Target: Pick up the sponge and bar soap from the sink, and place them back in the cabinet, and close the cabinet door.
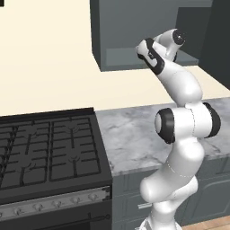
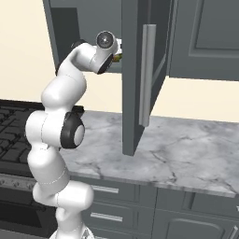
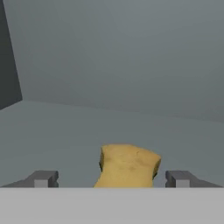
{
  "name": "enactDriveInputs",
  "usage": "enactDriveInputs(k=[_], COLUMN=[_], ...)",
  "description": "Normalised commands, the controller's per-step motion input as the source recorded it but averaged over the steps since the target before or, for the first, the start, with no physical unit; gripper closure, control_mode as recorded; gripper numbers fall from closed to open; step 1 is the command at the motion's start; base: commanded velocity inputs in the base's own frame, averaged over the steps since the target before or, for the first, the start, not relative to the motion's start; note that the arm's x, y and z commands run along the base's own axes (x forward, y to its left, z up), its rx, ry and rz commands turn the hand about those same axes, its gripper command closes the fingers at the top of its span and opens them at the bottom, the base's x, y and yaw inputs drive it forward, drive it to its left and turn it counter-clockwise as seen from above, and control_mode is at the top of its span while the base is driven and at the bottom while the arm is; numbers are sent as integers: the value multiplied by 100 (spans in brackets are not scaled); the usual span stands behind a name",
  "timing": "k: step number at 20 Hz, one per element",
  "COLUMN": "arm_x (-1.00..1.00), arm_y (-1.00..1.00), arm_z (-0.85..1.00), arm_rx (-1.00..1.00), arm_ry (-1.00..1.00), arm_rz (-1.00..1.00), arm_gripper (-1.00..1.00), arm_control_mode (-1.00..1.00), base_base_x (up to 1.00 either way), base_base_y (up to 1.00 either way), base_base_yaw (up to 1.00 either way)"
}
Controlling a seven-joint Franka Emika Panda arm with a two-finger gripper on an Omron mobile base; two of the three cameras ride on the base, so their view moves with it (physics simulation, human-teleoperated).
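Note:
The mustard-yellow sponge rests on the light grey shelf inside the cabinet. My gripper is open around it, and each finger tip stands a little apart from its sides. In the base views my arm reaches up into the cabinet, with a sliver of the sponge showing beside the hand. The cabinet door stands wide open, its slim bar handle facing away from my arm. The bar soap and the sink are out of view.
A black gas stove sits left of the grey marble counter. The open door hangs over the counter to the arm's right. Base drawers run below, and a closed wall cabinet is further right.

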Motion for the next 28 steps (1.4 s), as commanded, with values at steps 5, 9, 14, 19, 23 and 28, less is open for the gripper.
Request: enactDriveInputs(k=[5,9,14,19,23,28], arm_x=[-26,-39,-42,-48,-57,-66], arm_y=[0,0,0,0,0,6], arm_z=[0,0,0,0,0,0], arm_rx=[0,0,0,0,0,0], arm_ry=[0,0,0,0,0,0], arm_rz=[0,0,0,0,0,-2], arm_gripper=[-100,-100,-100,-100,-100,-100], arm_control_mode=[-100,-100,-100,-100,-100,-100], base_base_x=[0,0,0,0,0,0], base_base_y=[0,0,0,0,0,0], base_base_yaw=[0,0,0,0,0,0])
